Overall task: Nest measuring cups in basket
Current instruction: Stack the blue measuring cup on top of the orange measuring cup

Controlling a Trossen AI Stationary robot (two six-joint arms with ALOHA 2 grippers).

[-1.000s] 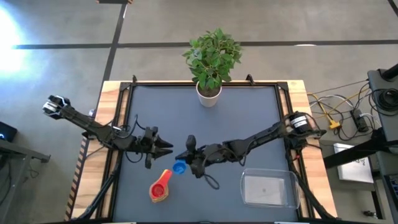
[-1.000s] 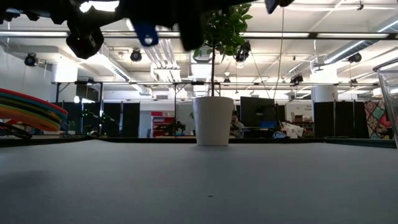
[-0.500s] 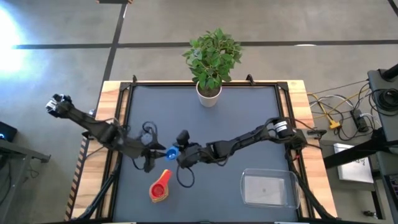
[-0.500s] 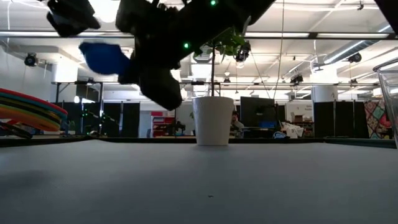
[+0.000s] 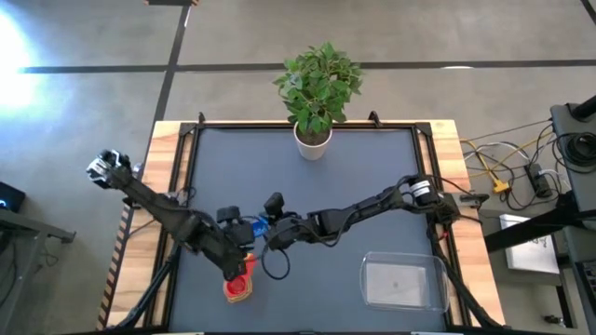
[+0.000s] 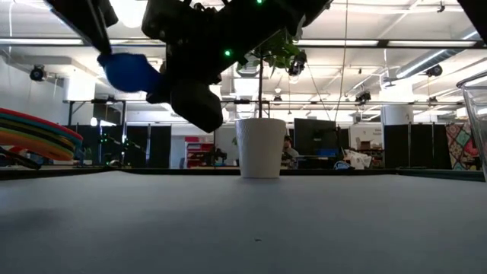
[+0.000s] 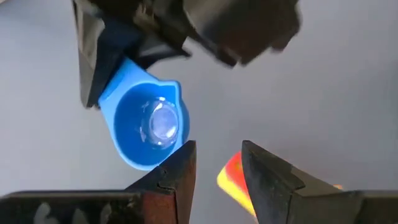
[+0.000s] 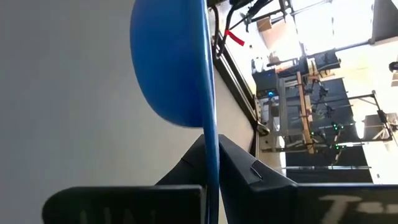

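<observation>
Right gripper [image 5: 264, 229], clamped on a blue cup [image 5: 258, 227] (centre frame, airborne); left gripper [image 5: 238, 267], jaws apart, over stacked cups [image 5: 238, 288].

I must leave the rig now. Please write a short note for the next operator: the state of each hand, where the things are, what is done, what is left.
Right hand: shut on the handle of the small blue plastic measuring cup, held above mid-table.
Left hand: open, empty, beside that cup, above the stack.
Stack of nested cups, red, yellow and orange visible: on the table, front left.
Clear rectangular plastic basket: front right, empty.
Done: some cups nested.
Left: add the blue cup, move cups into the basket.
</observation>
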